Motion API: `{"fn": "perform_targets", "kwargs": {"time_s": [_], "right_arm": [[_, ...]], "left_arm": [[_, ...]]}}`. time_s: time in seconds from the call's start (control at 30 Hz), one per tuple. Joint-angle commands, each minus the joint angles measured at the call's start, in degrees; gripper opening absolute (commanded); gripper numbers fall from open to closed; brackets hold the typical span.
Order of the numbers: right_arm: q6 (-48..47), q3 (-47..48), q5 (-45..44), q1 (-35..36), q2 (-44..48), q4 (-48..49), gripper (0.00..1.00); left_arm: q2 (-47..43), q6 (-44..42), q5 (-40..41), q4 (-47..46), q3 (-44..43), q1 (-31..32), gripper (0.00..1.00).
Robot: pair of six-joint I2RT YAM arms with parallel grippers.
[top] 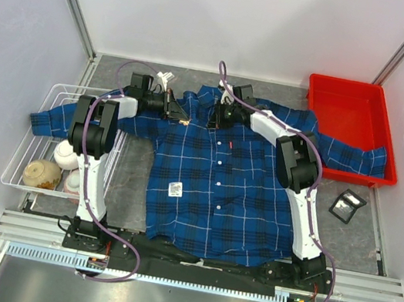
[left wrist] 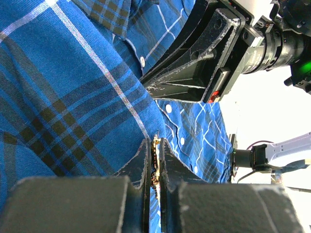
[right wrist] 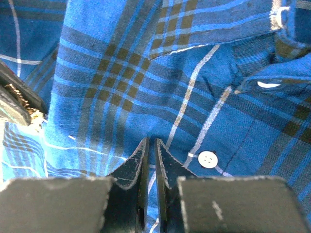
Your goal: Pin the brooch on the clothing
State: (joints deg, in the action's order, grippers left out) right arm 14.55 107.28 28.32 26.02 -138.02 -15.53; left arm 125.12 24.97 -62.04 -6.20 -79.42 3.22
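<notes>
The clothing (top: 219, 185), a blue-and-black plaid shirt, lies spread flat on the table, collar at the far side. My left gripper (top: 176, 112) is over its right shoulder by the collar, shut on the brooch (left wrist: 155, 158), a thin gold pin held edge-on between the fingers just above the cloth. The brooch shows as a gold speck in the top view (top: 184, 121) and in the right wrist view (right wrist: 32, 114). My right gripper (top: 219, 116) is at the collar, its jaws nearly shut and empty above the clothing (right wrist: 121, 73) beside a white button (right wrist: 208, 159).
A red bin (top: 357, 92) at the far right holds the shirt's left sleeve end. A white wire basket (top: 47, 104) with bowls stands at the left, under the right sleeve. A small black packet (top: 348, 206) lies right of the shirt. A white label (top: 175, 189) is on the shirt front.
</notes>
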Motion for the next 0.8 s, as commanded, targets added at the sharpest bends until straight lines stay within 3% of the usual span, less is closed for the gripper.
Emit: {"fn": "perform_targets", "kwargs": {"time_s": [0.0, 0.43, 0.63, 0.77], "right_arm": [[-0.4, 1.0, 5.8, 0.0, 1.4, 2.9, 0.16], [1.0, 2.0, 9.6, -0.4, 3.8, 5.1, 0.24], [3.4, 1.5, 10.6, -1.4, 3.5, 6.3, 0.32], [6.2, 2.0, 12.5, -1.9, 2.8, 7.7, 0.43]], "left_arm": [[1.7, 1.9, -3.1, -1.4, -0.2, -1.2, 0.02], [3.3, 2.1, -3.1, -1.5, -1.4, -1.1, 0.02], [3.3, 1.9, -3.3, -1.7, -1.5, -1.1, 0.02], [3.3, 1.7, -3.5, -1.7, -1.4, -1.1, 0.02]]}}
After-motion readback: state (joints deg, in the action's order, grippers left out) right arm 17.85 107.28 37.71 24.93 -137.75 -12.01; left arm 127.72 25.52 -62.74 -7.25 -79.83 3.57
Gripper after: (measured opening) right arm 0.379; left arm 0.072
